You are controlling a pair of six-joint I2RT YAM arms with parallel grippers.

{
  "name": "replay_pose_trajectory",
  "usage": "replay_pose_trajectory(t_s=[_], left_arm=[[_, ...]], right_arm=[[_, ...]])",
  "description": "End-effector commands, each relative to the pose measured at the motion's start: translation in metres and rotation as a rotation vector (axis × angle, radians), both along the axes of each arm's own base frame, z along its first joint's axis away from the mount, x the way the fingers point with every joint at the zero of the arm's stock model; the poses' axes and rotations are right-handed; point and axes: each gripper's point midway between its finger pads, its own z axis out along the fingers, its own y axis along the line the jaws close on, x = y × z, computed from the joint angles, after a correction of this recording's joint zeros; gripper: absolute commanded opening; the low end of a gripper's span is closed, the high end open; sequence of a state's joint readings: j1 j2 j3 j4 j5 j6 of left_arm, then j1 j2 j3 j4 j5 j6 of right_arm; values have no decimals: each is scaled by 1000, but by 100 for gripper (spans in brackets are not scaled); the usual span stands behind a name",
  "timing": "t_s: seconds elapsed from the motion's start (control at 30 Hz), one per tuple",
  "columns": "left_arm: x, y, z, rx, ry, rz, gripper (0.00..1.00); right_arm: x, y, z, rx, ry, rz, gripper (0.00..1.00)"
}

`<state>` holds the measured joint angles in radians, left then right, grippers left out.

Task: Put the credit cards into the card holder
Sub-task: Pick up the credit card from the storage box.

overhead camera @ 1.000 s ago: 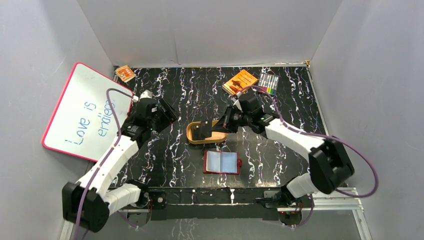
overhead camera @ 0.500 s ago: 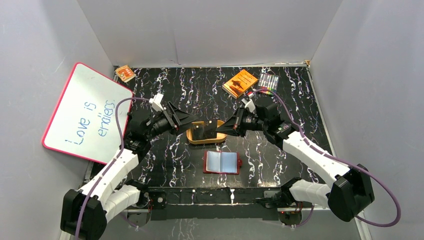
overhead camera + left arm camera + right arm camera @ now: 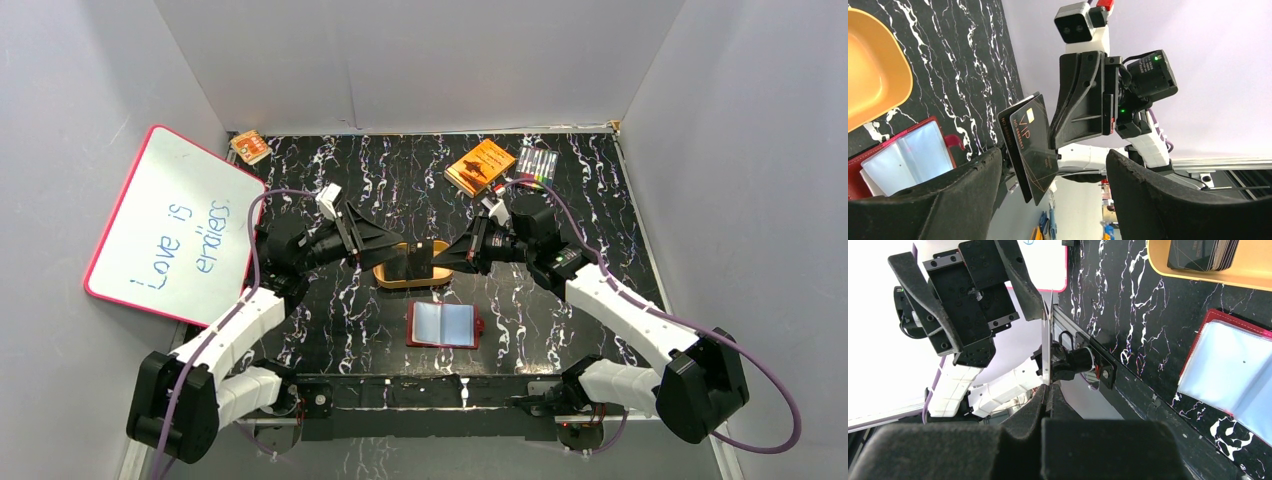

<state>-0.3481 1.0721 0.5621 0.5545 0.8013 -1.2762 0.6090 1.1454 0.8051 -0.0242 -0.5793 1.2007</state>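
Credit cards (image 3: 1030,145), two fanned black ones, stand pinched in the closed right hand (image 3: 450,253) above the tan tray (image 3: 380,268) at mid-table. Left hand (image 3: 388,245) gapes wide around them, gripping nothing. Card holder (image 3: 443,324) lies open near the middle of the table's near edge.

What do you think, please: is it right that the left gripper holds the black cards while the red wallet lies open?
Not quite: the right gripper holds the black cards, as the left wrist view shows. The red wallet does lie open.
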Motion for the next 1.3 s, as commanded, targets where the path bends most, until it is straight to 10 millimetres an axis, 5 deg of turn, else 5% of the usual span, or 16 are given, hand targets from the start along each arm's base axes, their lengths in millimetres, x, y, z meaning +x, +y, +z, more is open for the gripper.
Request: replay_pose_trajectory(t_s=[0.0, 0.27, 0.73, 1.27], left_arm=[[-12, -3, -1, -14, -10, -62, 73], [-16, -5, -11, -12, 7, -76, 69], [-25, 4, 12, -53, -103, -25, 72], [-15, 9, 16, -64, -118, 16, 70]], right_arm=[[0, 2, 23, 66, -87, 18, 0], [1, 3, 30, 100, -118, 21, 0], [-8, 4, 54, 218, -182, 46, 0], [-16, 3, 72, 293, -233, 80, 0]])
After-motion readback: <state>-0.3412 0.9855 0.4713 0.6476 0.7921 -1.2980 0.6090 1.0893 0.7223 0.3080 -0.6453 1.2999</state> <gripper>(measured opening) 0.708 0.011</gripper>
